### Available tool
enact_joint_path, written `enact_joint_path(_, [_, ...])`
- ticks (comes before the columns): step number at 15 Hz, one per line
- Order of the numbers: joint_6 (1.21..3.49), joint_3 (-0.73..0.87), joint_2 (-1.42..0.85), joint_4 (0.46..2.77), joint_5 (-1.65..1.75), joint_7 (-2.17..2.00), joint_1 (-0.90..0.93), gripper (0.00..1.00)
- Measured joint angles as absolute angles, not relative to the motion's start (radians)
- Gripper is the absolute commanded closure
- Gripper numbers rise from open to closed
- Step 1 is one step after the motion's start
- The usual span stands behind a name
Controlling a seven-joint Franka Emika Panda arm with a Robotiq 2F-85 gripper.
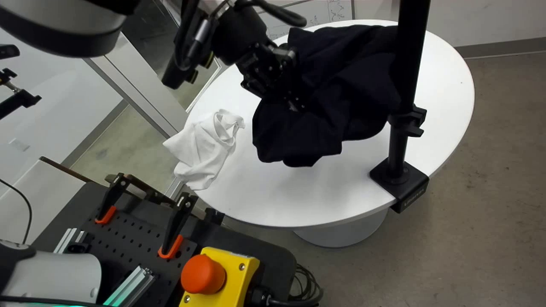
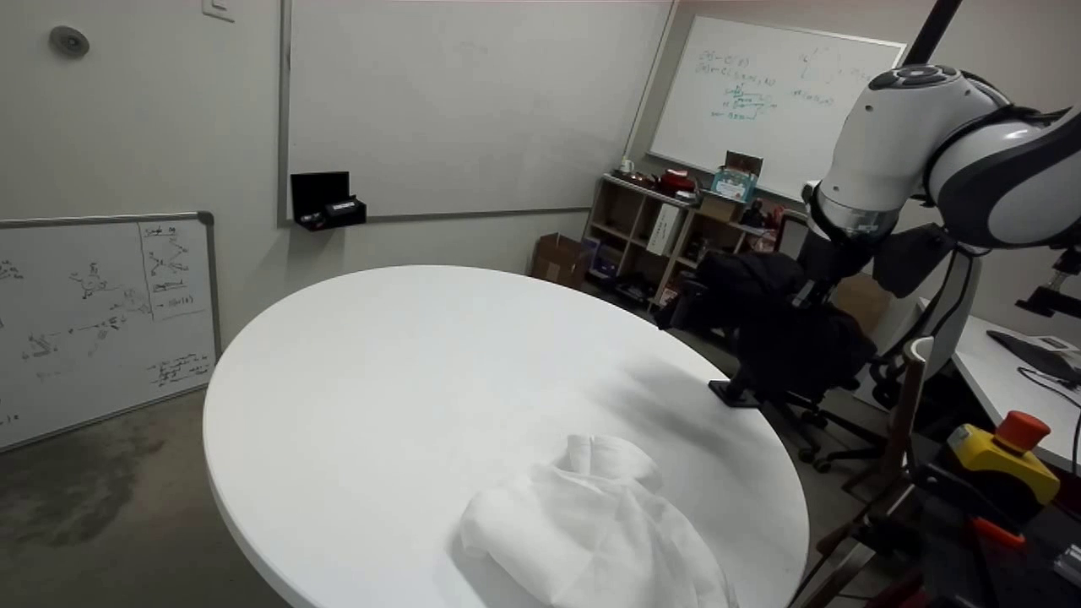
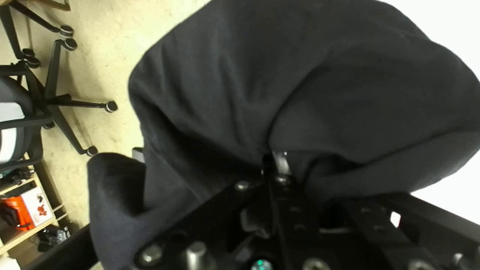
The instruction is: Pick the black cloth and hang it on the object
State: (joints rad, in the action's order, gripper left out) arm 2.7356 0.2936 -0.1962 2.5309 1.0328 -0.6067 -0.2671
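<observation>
Your gripper [image 3: 275, 165] is clenched on the black cloth [image 1: 332, 94]: in the wrist view its jaws stand close together, with dark folds bunched round the tips and fanning out ahead. The black cloth hangs above the edge of the table [image 1: 298, 200]; in an exterior view you can see a shadow [image 2: 676, 401] on the top, just in from that edge. The wrist view gives you floor [image 3: 101, 127] on one side of the folds and white tabletop on the other.

In an exterior view the post [image 1: 409, 55] crosses in front of the black cloth; whether the two touch you cannot tell. It rises from a flat base [image 1: 396, 187] seated on the table's edge in both exterior views.

A white cloth [image 1: 200, 153] lies crumpled at another stretch of the edge, well apart from the post and reaching over the rim. Just beside the table you have the red button [image 1: 202, 275] on its yellow box [image 1: 239, 273], by the corner of the black bench [image 1: 279, 262].
</observation>
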Motion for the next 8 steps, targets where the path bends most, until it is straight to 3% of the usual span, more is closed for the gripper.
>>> enact_joint_path(8, [2.735, 0.303, -0.242, 2.564, 1.034, -0.608, -0.262, 0.00])
